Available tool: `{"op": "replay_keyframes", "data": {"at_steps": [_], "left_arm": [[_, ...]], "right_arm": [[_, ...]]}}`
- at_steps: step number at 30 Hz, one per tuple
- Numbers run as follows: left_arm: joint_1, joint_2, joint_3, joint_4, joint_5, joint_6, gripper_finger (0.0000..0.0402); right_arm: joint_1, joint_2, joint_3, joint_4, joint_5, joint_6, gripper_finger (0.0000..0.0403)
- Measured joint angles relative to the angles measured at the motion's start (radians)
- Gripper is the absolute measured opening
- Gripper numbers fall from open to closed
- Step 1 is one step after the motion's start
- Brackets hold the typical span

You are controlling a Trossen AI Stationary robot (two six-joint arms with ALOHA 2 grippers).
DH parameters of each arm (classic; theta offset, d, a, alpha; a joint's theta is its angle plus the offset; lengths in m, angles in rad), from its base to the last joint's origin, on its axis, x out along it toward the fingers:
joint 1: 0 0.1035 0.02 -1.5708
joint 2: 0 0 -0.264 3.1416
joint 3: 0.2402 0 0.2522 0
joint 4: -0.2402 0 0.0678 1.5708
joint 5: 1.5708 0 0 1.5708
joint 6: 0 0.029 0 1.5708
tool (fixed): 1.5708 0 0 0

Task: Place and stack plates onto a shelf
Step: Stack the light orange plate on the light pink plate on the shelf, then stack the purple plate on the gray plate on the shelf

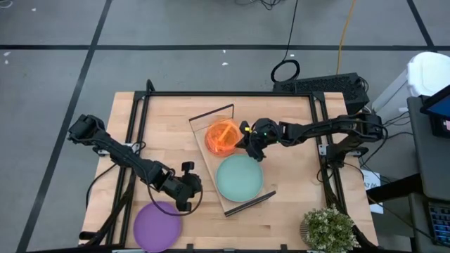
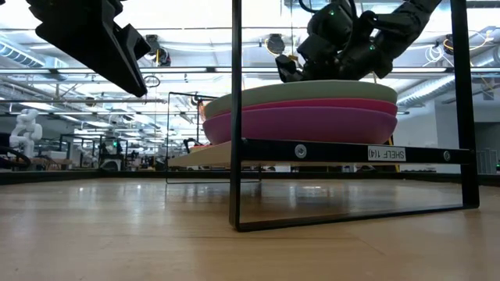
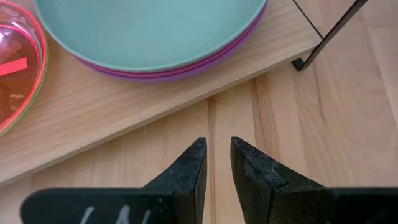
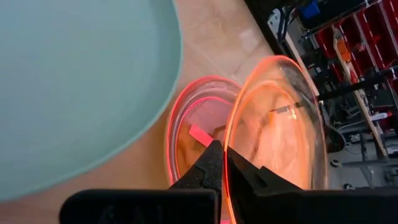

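Note:
The shelf lies slantwise mid-table. On its near half a teal plate tops a stack over magenta ones. On its far half lies a pink translucent plate, and above it is a tilted orange translucent plate, on which my right gripper is shut. A purple plate lies flat on the table near the front left. Just beyond it, above the table, my left gripper is open with nothing between its fingers, pointing down at the shelf's near long edge. My right gripper pinches the orange plate's rim between its two fingers, coming from the table's right and slanting down. The plate is tilted steeply, its hollow side turned away from the teal plate, above the pink plate. Whether its lower edge touches the pink plate, I cannot tell.
Black wire frames stand at the shelf's two short ends. A potted plant sits at the near right corner. Black rails run along the table's left, right and far sides. Bare tabletop lies right of the shelf.

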Motion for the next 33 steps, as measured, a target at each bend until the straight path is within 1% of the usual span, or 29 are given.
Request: {"op": "replay_keyframes", "data": {"at_steps": [9, 13, 15, 19, 22, 26, 33], "left_arm": [[-0.001, 0.0, 0.0, 0.0, 0.0, -0.003, 0.0079], [-0.001, 0.0, 0.0, 0.0, 0.0, -0.003, 0.0079], [-0.002, 0.0, 0.0, 0.0, 0.0, -0.005, 0.0079], [-0.009, 0.0, 0.0, -0.001, 0.0, -0.006, 0.0079], [-0.016, 0.0, 0.0, -0.001, 0.0, -0.006, 0.0079], [-0.022, 0.0, 0.0, -0.001, 0.0, -0.007, 0.0079], [-0.027, 0.0, 0.0, -0.002, 0.0, -0.021, 0.0079]], "right_arm": [[-0.008, -0.001, 0.0, -0.006, -0.01, 0.004, 0.0001], [-0.009, -0.001, 0.0, -0.007, -0.053, 0.008, 0.0017], [-0.009, -0.001, 0.0, -0.007, -0.054, 0.008, 0.003], [-0.009, -0.001, 0.0, -0.007, -0.05, 0.008, 0.0051], [-0.009, -0.001, 0.0, -0.007, -0.037, 0.008, 0.006], [-0.009, -0.001, 0.0, -0.007, -0.003, 0.02, 0.0065], [-0.009, -0.001, 0.0, -0.007, 0.001, 0.031, 0.0067]]}}
